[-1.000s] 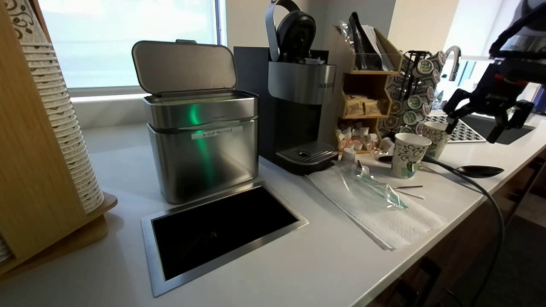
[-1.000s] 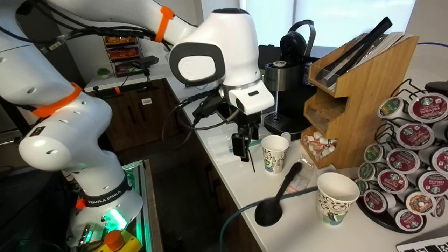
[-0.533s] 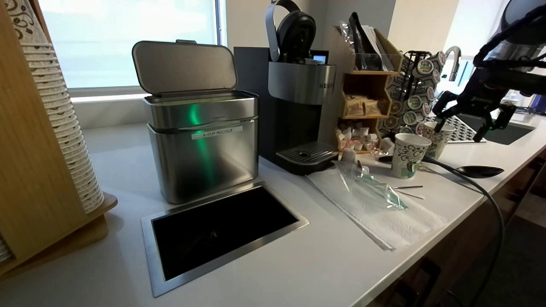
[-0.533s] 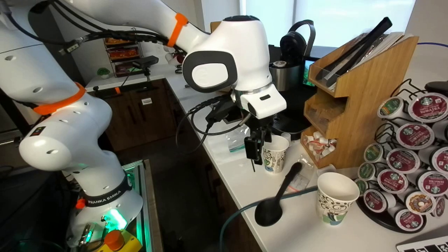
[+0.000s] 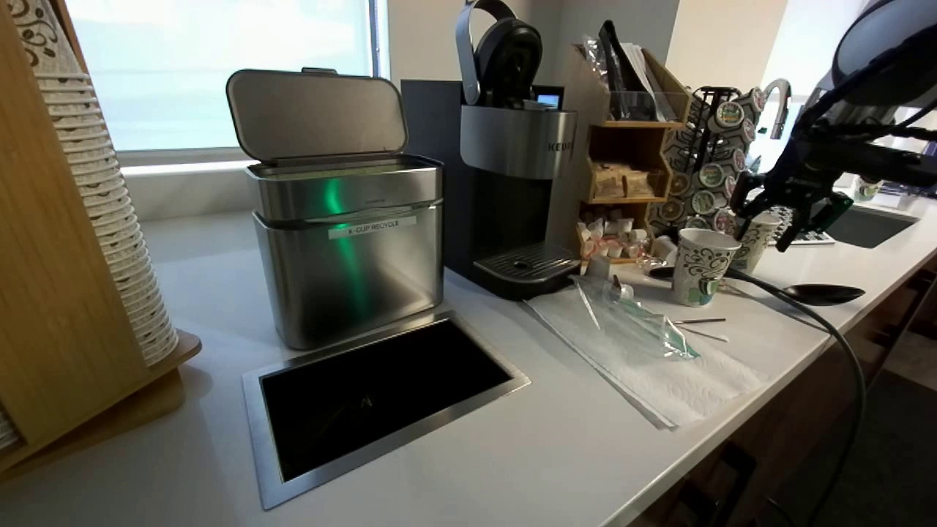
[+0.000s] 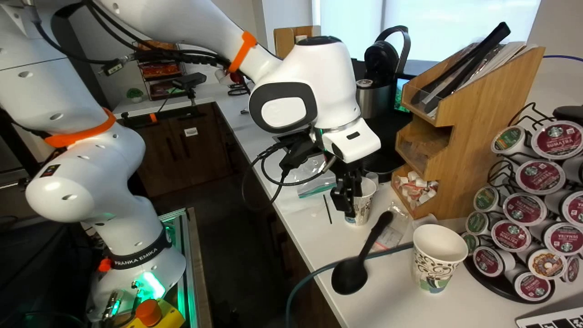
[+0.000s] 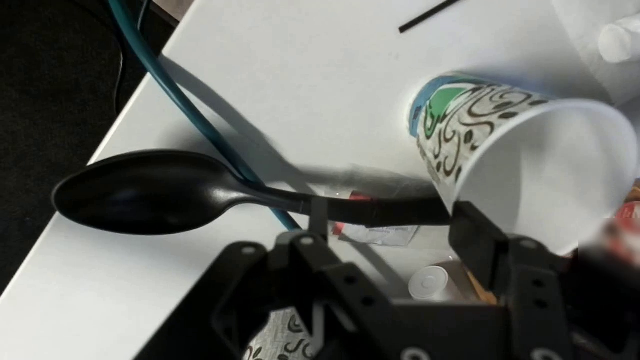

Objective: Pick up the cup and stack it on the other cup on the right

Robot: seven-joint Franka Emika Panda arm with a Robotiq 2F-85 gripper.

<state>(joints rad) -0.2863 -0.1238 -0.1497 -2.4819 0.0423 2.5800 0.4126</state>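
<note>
The cup is a white paper cup with a brown swirl print. It stands upright on the counter in both exterior views [image 5: 704, 267] [image 6: 365, 207], partly behind the gripper in one of them. In the wrist view the cup [image 7: 465, 125] is at the upper right, its rim beside the right-hand finger. The other cup, similarly printed, stands upright at the right [image 6: 435, 269]; in the wrist view only a patch of its wall [image 7: 280, 335] shows below the gripper. My gripper [image 6: 348, 205] is open, and in the wrist view [image 7: 390, 220] nothing is held between its fingers.
A black spoon [image 6: 350, 275] and a teal hose [image 7: 190, 110] lie on the counter near the cups. A wooden organizer [image 6: 492, 132], a coffee pod rack [image 6: 524, 214] and a coffee machine [image 5: 516, 143] stand behind. A thin black stirrer [image 6: 327, 208] lies near the counter edge.
The open gripper has moved down and towards the near cup, now overlapping it in an exterior view. The coffee machine's display has lit up. The cups have not moved.
</note>
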